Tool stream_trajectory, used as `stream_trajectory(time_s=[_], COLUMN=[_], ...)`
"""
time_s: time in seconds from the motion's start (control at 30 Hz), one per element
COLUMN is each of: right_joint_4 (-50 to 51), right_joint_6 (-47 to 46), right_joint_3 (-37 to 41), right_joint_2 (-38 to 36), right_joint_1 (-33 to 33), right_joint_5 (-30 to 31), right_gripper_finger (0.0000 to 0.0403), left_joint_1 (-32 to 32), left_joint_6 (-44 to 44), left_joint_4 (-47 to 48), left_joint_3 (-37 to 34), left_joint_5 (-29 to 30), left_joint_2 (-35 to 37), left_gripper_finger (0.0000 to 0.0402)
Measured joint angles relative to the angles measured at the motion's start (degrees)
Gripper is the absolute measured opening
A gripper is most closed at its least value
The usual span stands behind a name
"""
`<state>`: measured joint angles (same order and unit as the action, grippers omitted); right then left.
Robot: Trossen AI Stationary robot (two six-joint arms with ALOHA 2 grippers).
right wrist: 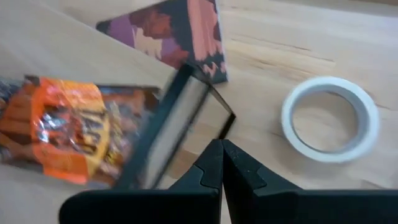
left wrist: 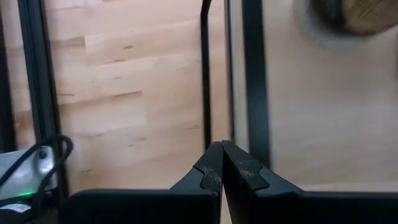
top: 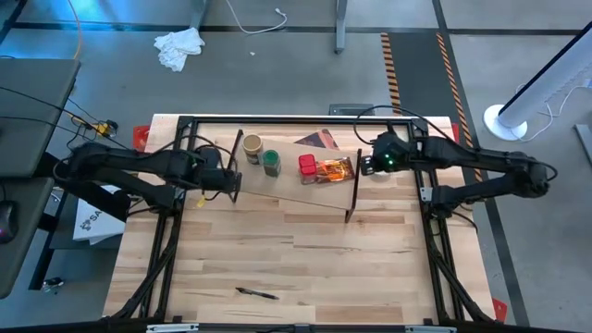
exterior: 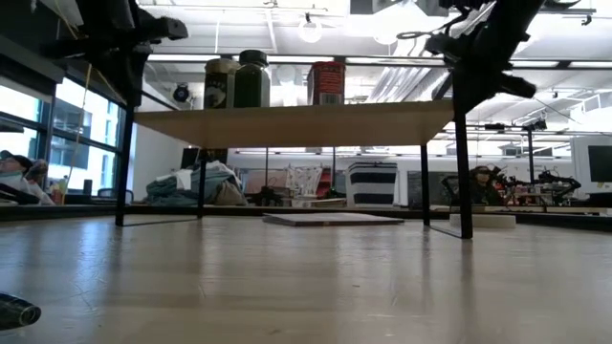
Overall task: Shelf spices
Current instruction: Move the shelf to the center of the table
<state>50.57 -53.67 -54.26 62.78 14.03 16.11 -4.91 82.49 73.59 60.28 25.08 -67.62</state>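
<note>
The shelf (top: 296, 194) stands askew on the table on thin black legs, its light wood top (exterior: 296, 122) bearing the spices. These are a tan-topped jar (top: 252, 145), a green-lidded jar (top: 271, 164), a red tin (top: 307, 165) and an orange packet (top: 335, 170) lying flat near the right end. My left gripper (top: 233, 181) is shut at the shelf's left end, close to its black frame (left wrist: 255, 81). My right gripper (top: 363, 165) is shut at the right end, its tips (right wrist: 222, 144) just short of the frame's corner (right wrist: 229, 117). My left gripper's shut fingertips (left wrist: 222, 147) stand level beside the shelf's left end frame; I cannot tell whether they touch it. My right gripper's shut fingertips stand beside the shelf's right end frame, near its far corner; whether they touch it I cannot tell either.
A dark reddish printed card (right wrist: 180, 31) lies half under the shelf's far edge. A white tape roll (right wrist: 329, 118) sits on the table right of the shelf. A dark pen (top: 257, 293) lies near the table's near edge. Bare wood spreads between the shelf and that edge.
</note>
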Motion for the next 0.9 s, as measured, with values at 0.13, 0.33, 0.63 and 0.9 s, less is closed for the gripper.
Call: stream_trajectory(time_s=[0.13, 0.33, 0.63, 0.9], right_joint_4=[-3.9, -5.0, -5.2, -4.9], right_joint_6=[0.8, 1.1, -0.3, -7.5], right_joint_3=[0.0, 0.0, 0.0, 0.0], right_joint_2=[1.9, 3.7, 3.8, 3.7], right_joint_1=[0.6, 0.8, 0.1, -5.6], right_joint_5=[-0.3, 0.6, -1.9, -2.5], right_gripper_finger=[0.0, 0.0, 0.0, 0.0], left_joint_1=[-0.1, -2.1, -7.7, -10.9], left_joint_6=[-1.6, -1.5, 3.5, 4.6], left_joint_4=[-0.8, -5.6, -9.6, -8.9], left_joint_3=[-1.6, -2.8, -2.8, -2.9], left_joint_5=[-5.8, -10.4, -11.9, -11.7], left_joint_2=[-3.6, -6.5, -6.7, -6.8], left_gripper_finger=[0.0, 0.0, 0.0, 0.0])
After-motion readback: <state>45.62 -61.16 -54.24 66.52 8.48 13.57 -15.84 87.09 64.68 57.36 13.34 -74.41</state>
